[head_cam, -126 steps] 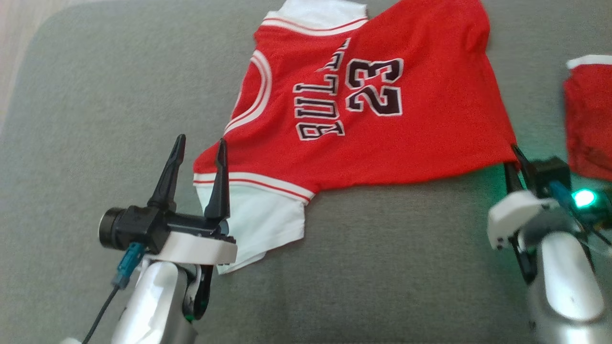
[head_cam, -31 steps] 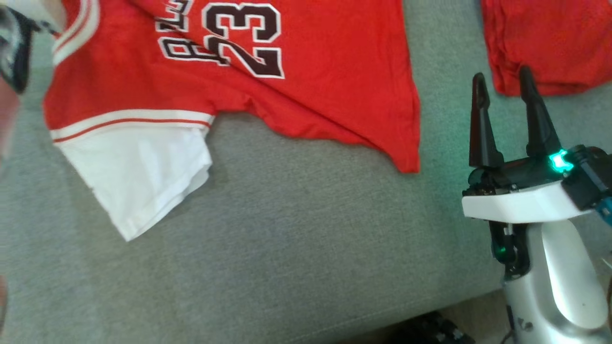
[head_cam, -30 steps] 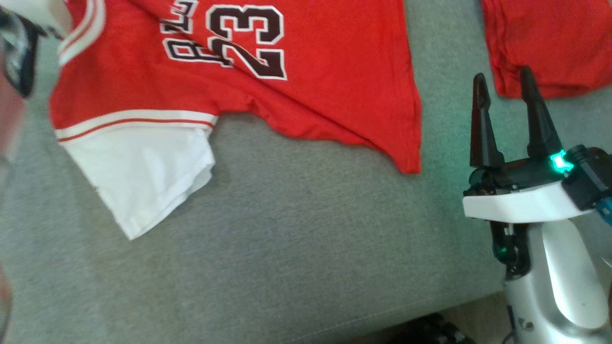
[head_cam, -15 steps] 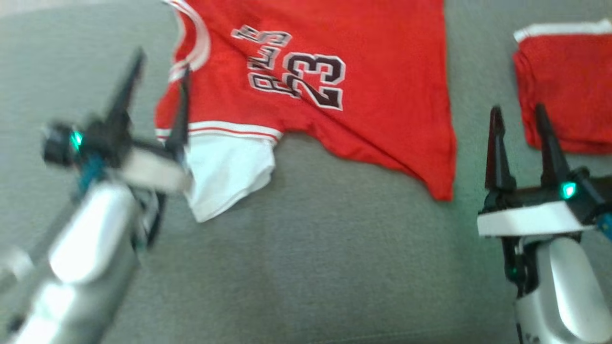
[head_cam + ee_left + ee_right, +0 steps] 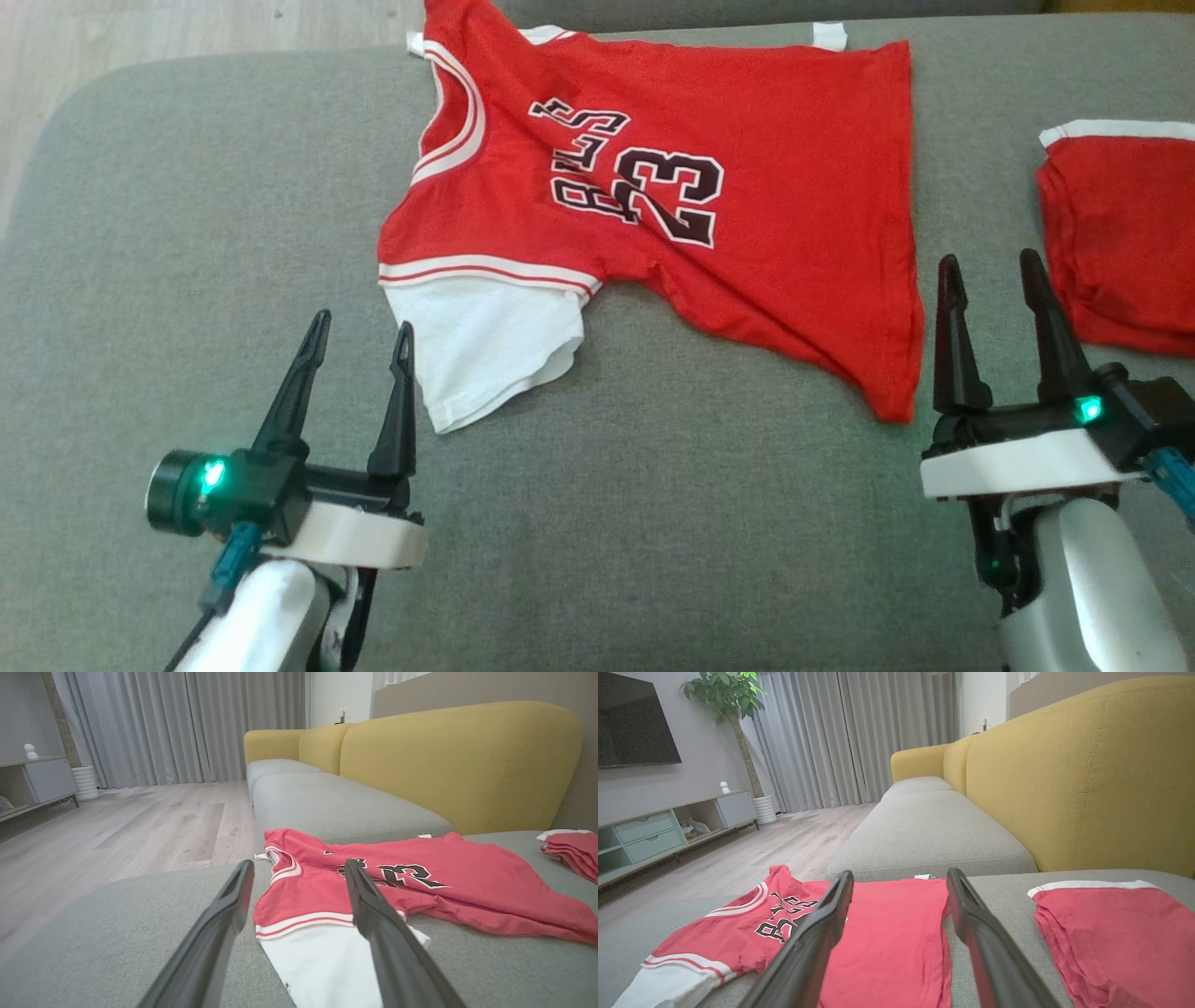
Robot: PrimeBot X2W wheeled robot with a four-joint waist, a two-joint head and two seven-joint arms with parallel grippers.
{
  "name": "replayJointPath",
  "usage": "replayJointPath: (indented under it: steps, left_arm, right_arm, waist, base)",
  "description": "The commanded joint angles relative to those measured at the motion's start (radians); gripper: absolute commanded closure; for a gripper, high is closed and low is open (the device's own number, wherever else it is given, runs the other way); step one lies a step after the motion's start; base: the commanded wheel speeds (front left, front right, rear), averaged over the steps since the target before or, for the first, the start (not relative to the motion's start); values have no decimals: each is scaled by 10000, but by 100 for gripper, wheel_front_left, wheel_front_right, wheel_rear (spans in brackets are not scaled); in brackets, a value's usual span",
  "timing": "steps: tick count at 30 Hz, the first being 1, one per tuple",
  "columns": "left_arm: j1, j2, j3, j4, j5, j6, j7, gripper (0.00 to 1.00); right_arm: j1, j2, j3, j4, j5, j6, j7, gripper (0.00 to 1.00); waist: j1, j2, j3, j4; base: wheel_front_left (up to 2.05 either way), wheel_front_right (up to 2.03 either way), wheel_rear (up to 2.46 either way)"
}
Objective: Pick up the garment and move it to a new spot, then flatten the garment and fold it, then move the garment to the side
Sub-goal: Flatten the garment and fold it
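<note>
The garment point(image 5: 728, 215) is a red jersey with white sleeves and a black "23", lying spread but creased on the grey sofa seat point(image 5: 653, 523). One white sleeve point(image 5: 485, 345) points toward me. My left gripper point(image 5: 362, 331) stands open just left of that sleeve, holding nothing. My right gripper point(image 5: 990, 266) stands open just right of the jersey's red hem corner point(image 5: 896, 397), also holding nothing. The left wrist view has the jersey point(image 5: 420, 886) lying beyond the open left gripper point(image 5: 296, 872). The right wrist view has the jersey point(image 5: 887, 933) behind the open right gripper point(image 5: 901, 879).
A folded red garment point(image 5: 1120, 252) with white trim lies at the seat's right side, close to my right gripper. A yellow sofa back point(image 5: 458, 760) rises behind the seat. Wooden floor point(image 5: 187, 37) lies past the seat's left edge.
The head camera has swung and tilted, so the whole picture has shifted. My left gripper is back in view beside the white sleeve. The left gripper stays open and the right has opened. The hem corner held earlier lies free.
</note>
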Motion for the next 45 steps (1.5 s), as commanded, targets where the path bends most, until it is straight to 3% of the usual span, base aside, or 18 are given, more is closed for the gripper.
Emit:
replayJointPath:
  steps: [1, 4, 12, 26, 27, 28, 29, 33, 40, 45]
  left_arm:
    - [-418, 165, 514, -221, 124, -30, -50, 0]
    - [-490, 184, 435, 234, 81, -241, 40, 0]
    - [-826, -9, 79, 1901, -567, -696, 1754, 0]
    - [-1004, -179, -14, 3348, -1078, -698, 2870, 0]
    - [-1002, -166, -13, 3370, -1104, -697, 2919, 17]
    - [-1008, -148, -37, 3379, -1113, -730, 2955, 84]
    - [-1016, -136, -66, 3354, -1139, -828, 2944, 100]
    - [-1169, -61, 102, 3127, -1095, -806, 2358, 100]
    - [-1455, -217, 643, 2222, -894, -586, 341, 100]
    - [-1465, -247, 1094, 1566, -547, -452, -17, 100]
  right_arm:
    - [-103, -45, 293, -363, 36, -7, -8, 0]
    - [-133, -45, 380, -439, 31, -7, 11, 0]
    - [-161, -45, 448, -481, 101, -7, 12, 0]
    - [-236, -45, 557, -396, 149, -7, -74, 0]
    - [-243, -45, 564, -391, 152, -7, -78, 0]
    - [-247, -45, 565, -386, 155, -7, -82, 0]
    - [-246, -45, 558, -378, 152, -7, -86, 0]
    - [-216, -45, 547, -262, 100, -7, -67, 0]
    - [115, -45, 553, 340, -34, -7, 759, 0]
    - [234, -45, 412, 590, -170, -7, 1187, 0]
  waist:
    - [1, -1, 26, -33]
    - [1, -1, 130, -143]
    - [1, -1, 583, -588]
    - [1, -1, 896, -1089]
    - [1, -1, 899, -1105]
    - [1, -1, 900, -1114]
    - [1, -1, 891, -1115]
    - [1, -1, 819, -1090]
    - [1, -1, 491, -887]
    - [1, -1, 386, -774]
  base:
    - [0, 0, 0]
    - [0, 0, 0]
    - [0, 0, 0]
    - [0, 0, 0]
    - [0, 0, 0]
    - [0, 0, 0]
    - [0, 0, 0]
    - [0, 0, 0]
    - [0, 0, 0]
    - [0, 0, 0]
